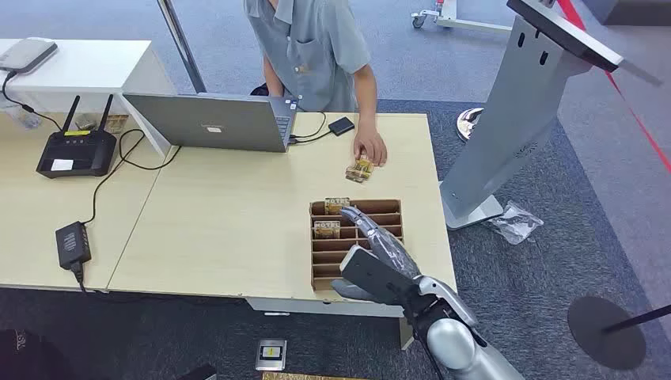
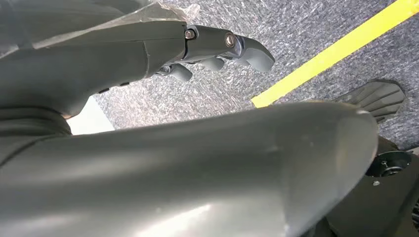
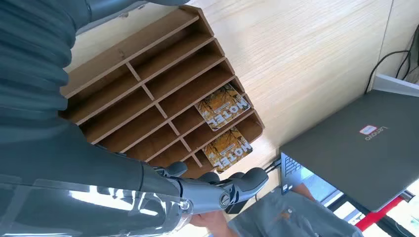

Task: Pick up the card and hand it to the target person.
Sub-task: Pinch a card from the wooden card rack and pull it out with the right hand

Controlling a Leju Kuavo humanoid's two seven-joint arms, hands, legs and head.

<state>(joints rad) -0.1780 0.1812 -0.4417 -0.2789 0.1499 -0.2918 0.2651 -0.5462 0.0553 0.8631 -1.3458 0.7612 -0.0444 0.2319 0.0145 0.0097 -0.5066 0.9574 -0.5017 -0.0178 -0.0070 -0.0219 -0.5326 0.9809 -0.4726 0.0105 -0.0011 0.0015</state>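
A wooden slotted box [image 1: 356, 241] near the table's front right edge holds two yellow "MOTEL" cards [image 1: 338, 203] [image 1: 327, 228] in its far slots. In the right wrist view the same cards [image 3: 223, 105] [image 3: 229, 148] stand in the box [image 3: 148, 89]. My right hand [image 1: 378, 255] hovers over the box with its fingers [image 3: 217, 190] stretched out and holding nothing. A person [image 1: 312, 47] stands behind the table, with a hand [image 1: 369, 149] resting on another card [image 1: 360, 169] lying on the table. My left hand [image 2: 197, 47] hangs over the carpet, holding nothing.
A grey laptop [image 1: 210, 120] stands open at the back of the table [image 1: 229, 222], with a black router [image 1: 77, 150] and a power adapter [image 1: 72, 242] to the left. A grey kiosk stand [image 1: 514, 119] rises right of the table. Yellow tape [image 2: 336, 49] crosses the carpet.
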